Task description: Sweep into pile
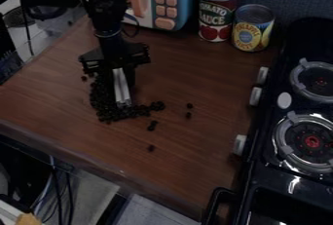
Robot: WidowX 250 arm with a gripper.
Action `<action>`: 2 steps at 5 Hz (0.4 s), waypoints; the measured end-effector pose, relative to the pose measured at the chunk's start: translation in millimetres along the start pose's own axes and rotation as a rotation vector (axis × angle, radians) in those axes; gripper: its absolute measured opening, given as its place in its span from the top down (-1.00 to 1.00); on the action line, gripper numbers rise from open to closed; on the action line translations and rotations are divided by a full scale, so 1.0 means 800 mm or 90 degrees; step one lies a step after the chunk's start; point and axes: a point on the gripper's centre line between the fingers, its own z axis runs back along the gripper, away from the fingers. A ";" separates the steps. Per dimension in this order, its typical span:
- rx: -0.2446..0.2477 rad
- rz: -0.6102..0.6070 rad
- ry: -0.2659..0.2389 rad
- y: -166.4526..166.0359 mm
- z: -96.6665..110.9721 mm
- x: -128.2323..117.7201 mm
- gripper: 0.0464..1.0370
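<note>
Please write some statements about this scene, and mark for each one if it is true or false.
1. The gripper is at the main group of dark pieces. True.
2. All the dark pieces are gathered in one pile. False: a few loose pieces lie apart from it.
3. The red-labelled can and the yellow-labelled can stand side by side. True.
4. The yellow-labelled can stands on the stove. False: it stands on the wooden surface.
</note>
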 end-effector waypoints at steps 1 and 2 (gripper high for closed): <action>-0.011 0.004 0.012 0.000 0.002 -0.003 0.31; -0.048 0.013 0.035 -0.025 0.023 -0.006 0.31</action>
